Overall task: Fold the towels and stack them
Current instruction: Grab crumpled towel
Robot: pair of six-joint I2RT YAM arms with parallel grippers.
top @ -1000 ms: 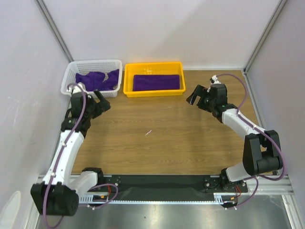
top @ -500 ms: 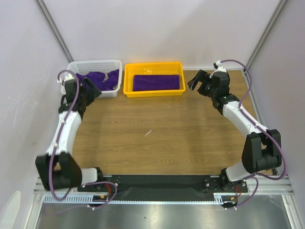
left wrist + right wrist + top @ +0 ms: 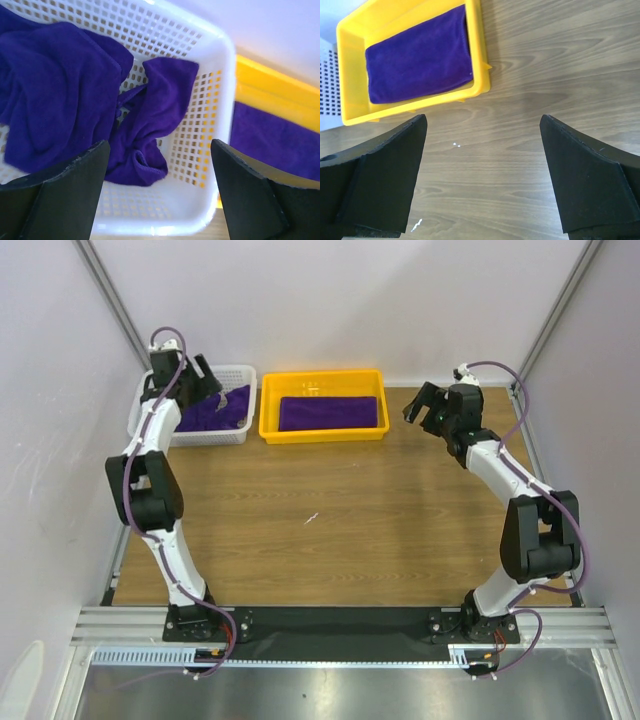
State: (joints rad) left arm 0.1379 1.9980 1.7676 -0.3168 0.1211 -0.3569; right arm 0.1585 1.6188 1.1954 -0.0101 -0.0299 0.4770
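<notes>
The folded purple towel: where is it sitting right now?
In the top view the folded towel lies flat inside the yellow tray at the far edge of the table, just right of the white basket of crumpled towels.

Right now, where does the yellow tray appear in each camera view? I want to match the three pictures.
Top external: the yellow tray is at the far edge of the table, middle of the picture.
Left wrist: its wall runs along the right side, behind the white basket.
Right wrist: it fills the upper left corner.
Shared landmark: the folded purple towel lying inside the tray shows in all three views.
</notes>
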